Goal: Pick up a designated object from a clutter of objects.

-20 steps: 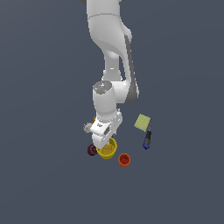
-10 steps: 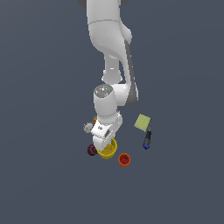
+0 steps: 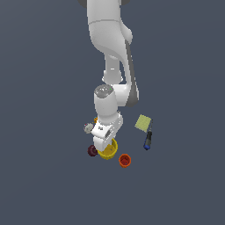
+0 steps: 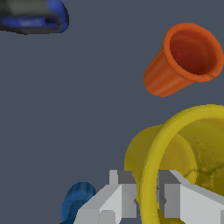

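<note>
The yellow cup [image 3: 109, 151] stands on the floor among the clutter, partly hidden by my hand in the exterior view. In the wrist view the yellow cup [image 4: 175, 153] fills one corner, its wide rim towards the camera. My gripper [image 3: 103, 145] is down on it. In the wrist view my gripper [image 4: 148, 197] straddles the rim wall, one finger outside and one inside, both pressed close against it. The orange-red cup [image 3: 125, 160] stands apart at the exterior view's right of the yellow cup, and it also shows in the wrist view [image 4: 183, 61].
A dark maroon ball [image 3: 92, 150] sits against the yellow cup. A white ball [image 3: 88, 128] and an orange block [image 3: 96, 119] lie behind my hand. A pale green square [image 3: 143, 122] and a blue marker [image 3: 148, 140] lie at the exterior view's right. A small blue piece [image 4: 78, 201] lies near my fingers.
My hand has come down a little onto the yellow cup's rim. The cups, balls and marker have not moved.
</note>
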Available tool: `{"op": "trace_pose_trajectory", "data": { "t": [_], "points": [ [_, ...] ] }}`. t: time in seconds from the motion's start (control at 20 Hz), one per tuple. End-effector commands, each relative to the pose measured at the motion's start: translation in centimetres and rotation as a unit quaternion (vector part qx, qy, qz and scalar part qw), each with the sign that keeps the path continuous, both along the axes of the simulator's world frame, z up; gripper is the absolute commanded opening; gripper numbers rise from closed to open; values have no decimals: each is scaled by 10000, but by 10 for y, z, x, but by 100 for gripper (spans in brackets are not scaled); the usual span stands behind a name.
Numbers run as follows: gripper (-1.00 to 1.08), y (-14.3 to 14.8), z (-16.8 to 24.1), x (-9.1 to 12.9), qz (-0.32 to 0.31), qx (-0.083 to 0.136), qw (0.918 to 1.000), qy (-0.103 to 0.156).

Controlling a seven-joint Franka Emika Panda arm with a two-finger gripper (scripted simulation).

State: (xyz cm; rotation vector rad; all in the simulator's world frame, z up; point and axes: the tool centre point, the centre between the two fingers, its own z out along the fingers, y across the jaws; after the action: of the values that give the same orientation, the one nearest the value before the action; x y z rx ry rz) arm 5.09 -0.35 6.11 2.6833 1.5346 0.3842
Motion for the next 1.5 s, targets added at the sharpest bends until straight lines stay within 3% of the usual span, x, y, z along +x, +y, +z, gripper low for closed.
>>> {"op": "trace_pose_trajectory", "data": {
  "t": [0.0, 0.6, 1.45],
  "points": [
    [-100, -1, 4, 0, 0, -1, 10000, -7],
    [-100, -12, 65, -5, 5, -10, 10000, -5],
    [-100, -42, 238, -17, 14, 6, 10000, -8]
  ]
}}
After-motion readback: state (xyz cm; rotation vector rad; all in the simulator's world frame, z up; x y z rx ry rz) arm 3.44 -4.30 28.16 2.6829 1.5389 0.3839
